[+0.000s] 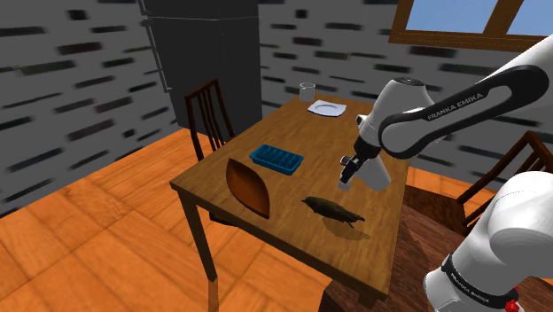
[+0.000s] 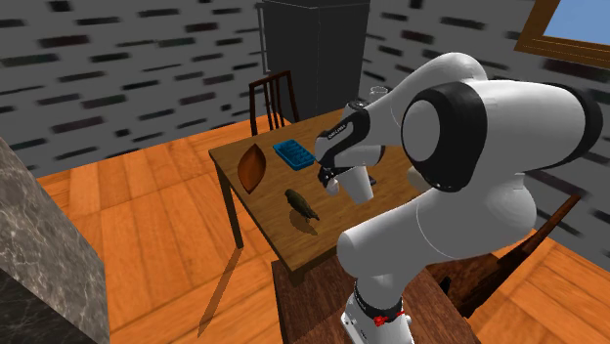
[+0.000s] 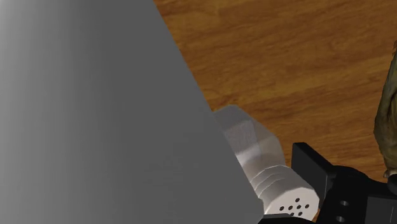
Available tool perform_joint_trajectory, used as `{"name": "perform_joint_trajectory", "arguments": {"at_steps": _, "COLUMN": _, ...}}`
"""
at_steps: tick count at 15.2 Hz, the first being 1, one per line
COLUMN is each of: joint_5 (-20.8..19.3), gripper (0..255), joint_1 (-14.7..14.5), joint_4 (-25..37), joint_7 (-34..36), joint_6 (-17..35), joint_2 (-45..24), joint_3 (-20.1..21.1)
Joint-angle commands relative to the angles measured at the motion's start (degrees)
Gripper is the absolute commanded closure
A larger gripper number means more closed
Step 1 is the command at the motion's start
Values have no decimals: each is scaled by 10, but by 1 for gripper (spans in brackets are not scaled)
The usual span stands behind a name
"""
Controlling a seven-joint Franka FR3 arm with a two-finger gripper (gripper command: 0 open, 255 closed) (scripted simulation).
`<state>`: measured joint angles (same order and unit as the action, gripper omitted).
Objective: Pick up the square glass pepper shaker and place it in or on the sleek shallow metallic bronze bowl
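The pepper shaker (image 3: 275, 179) is pale grey, with a square tapered body, a ribbed neck and a holed cap. My black gripper (image 1: 349, 167) is shut on it and holds it tilted above the table. A separate broad grey thing comes close to the wrist camera. One finger (image 3: 331, 183) presses beside the cap, while the other is hidden behind the broad grey thing. The shaker (image 1: 375, 171) (image 2: 356, 186) hangs off the gripper (image 2: 330, 179). The shallow brown bowl (image 1: 249, 186) (image 2: 255, 164) rests near the table's edge, off to the shoulder view's left of the gripper.
A blue ridged tray (image 1: 276, 159) lies between bowl and gripper. A dark bird-like figure (image 1: 332, 211) (image 3: 387, 114) sits near the table's (image 1: 372, 257) front. A white plate (image 1: 326, 108) and a glass (image 1: 307, 89) stand at the far end. Chairs (image 1: 209, 111) flank the table.
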<state>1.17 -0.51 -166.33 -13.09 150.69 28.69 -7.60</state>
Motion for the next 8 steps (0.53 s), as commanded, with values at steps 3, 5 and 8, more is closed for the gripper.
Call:
{"name": "perform_joint_trajectory", "arguments": {"at_steps": 3, "joint_5": -1, "gripper": 255, "joint_1": 3, "joint_4": -7, "joint_7": -3, "joint_6": -20, "joint_2": 3, "joint_3": -3}}
{"name": "perform_joint_trajectory", "arguments": {"at_steps": 5, "joint_5": -2, "gripper": 255, "joint_1": 5, "joint_4": -13, "joint_7": -4, "joint_6": -21, "joint_2": 9, "joint_3": -4}}
{"name": "perform_joint_trajectory", "arguments": {"at_steps": 8, "joint_5": 2, "gripper": 255, "joint_1": 0, "joint_4": 8, "joint_7": -4, "joint_6": -18, "joint_2": -15, "joint_3": -5}}
